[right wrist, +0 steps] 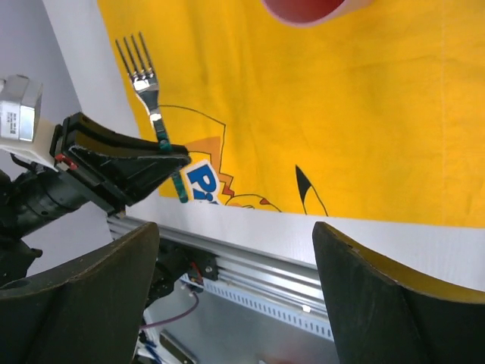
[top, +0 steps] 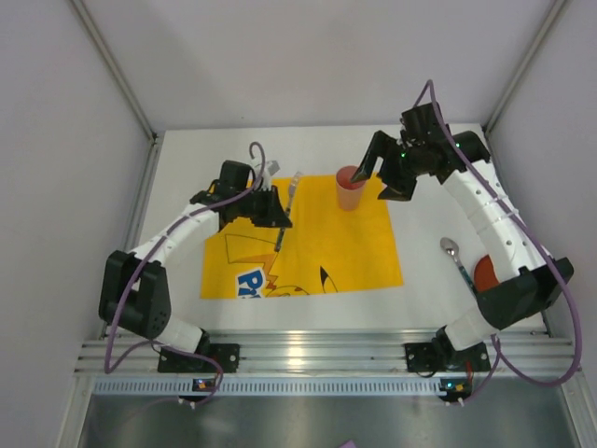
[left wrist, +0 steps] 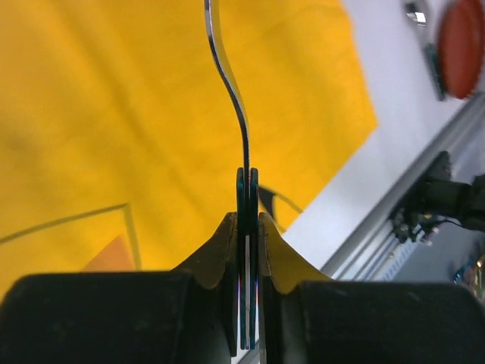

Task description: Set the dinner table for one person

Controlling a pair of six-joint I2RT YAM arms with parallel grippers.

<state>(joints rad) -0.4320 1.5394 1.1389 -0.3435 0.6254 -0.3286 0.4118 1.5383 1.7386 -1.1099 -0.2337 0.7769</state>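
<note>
Bearing yellow mat [top: 338,245] — white dinner table [top: 422,231]

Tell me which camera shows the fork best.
Right wrist: the fork shows its four tines, neck and green handle, pinched in the left gripper. Left wrist sees it only edge-on; the top view shows it small, partly hidden.

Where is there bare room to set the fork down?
Free: the mat, middle and near half, nearer than the cup; the table strip between mat and spoon. Crowded: the mat's left edge, where the left gripper holds the fork, and the cup, beside the right gripper.
</note>
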